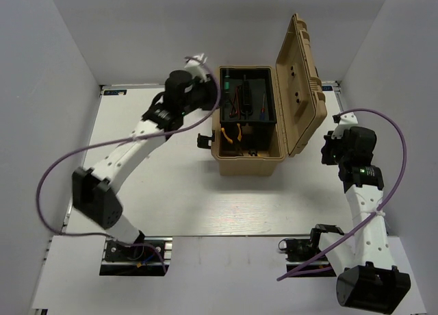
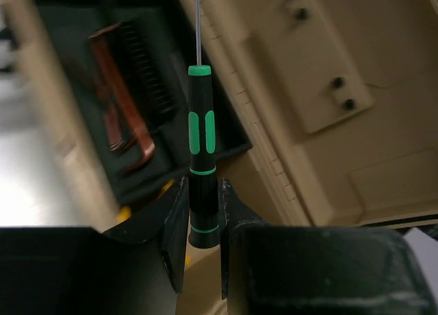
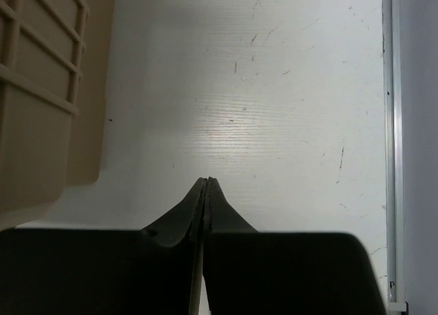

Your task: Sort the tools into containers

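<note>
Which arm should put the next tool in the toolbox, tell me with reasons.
Left. The left gripper holds the green-and-black screwdriver at the open toolbox; the right gripper is shut, empty, beside the lid.

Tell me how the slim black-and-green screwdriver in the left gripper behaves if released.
Probably stiff and light: the screwdriver has a thin metal shaft, slim handle. Round handle, so likely to roll. The left gripper pinches only its butt end; it may pivot.

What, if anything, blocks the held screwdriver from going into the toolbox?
Nothing visible does. The lid stands swung open to the right, leaving the toolbox interior exposed. The left end effector grips the screwdriver by its handle at the box's left rim, shaft pointing toward the opening.
</note>
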